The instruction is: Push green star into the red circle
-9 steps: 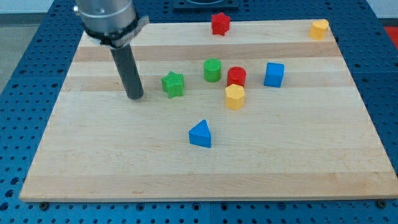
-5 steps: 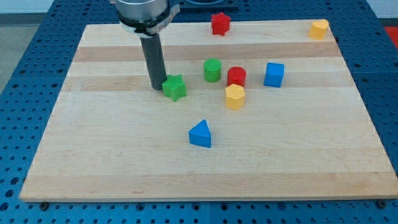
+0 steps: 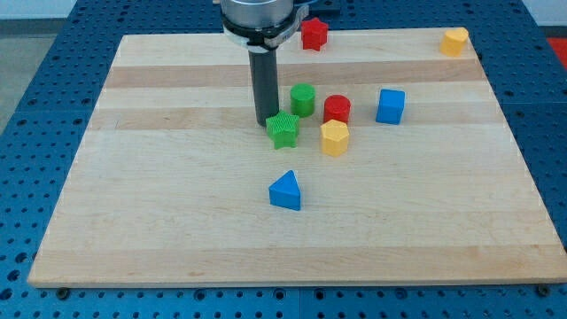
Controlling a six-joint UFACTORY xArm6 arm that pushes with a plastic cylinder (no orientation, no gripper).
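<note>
Pale wooden board (image 3: 133,221); no pincer, my tip (image 3: 267,122) touches green plastic star (image 3: 283,130). Risk: star strikes yellow hexagonal block (image 3: 334,138), missing red cylinder (image 3: 337,108).

Board (image 3: 159,195) — pale wood in lengthwise bands of lighter and darker tan. Surround (image 3: 44,106) — blue, dotted with a regular grid of holes. Blocks: green star (image 3: 283,129); green cylinder (image 3: 303,99); red cylinder (image 3: 337,108); red star (image 3: 313,34); blue cube (image 3: 390,105); blue triangle (image 3: 285,190); two yellow blocks (image 3: 334,137) (image 3: 455,41). Rod (image 3: 265,84) dark grey, my tip (image 3: 265,121) likewise.
</note>
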